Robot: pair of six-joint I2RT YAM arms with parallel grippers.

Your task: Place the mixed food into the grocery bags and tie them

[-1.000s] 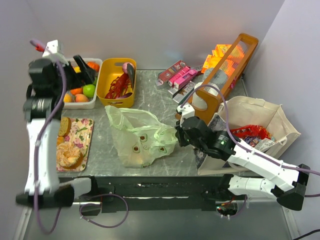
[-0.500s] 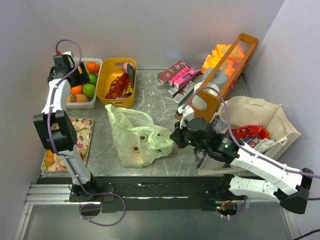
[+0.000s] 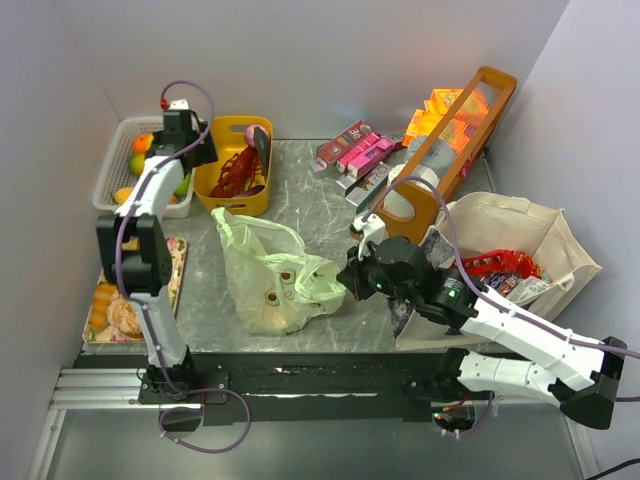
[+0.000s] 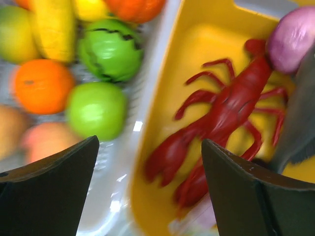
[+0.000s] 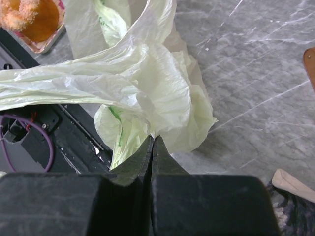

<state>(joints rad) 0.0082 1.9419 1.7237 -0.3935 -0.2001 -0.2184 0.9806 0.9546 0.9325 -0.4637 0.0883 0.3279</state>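
Your left gripper (image 4: 148,147) swung over to the yellow basket (image 4: 197,29) with the lobster (image 4: 224,110), wide open and empty, while your right gripper (image 5: 153,142) is pinched shut on the green bag (image 5: 147,83).

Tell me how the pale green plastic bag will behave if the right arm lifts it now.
Likely floppy: the pale green bag is thin, creased film that bunches where the right gripper pinches it, so it should sag, not lift whole. Probably bottom-heavy: small items show through its lower part. Smooth film may slip from the jaws.
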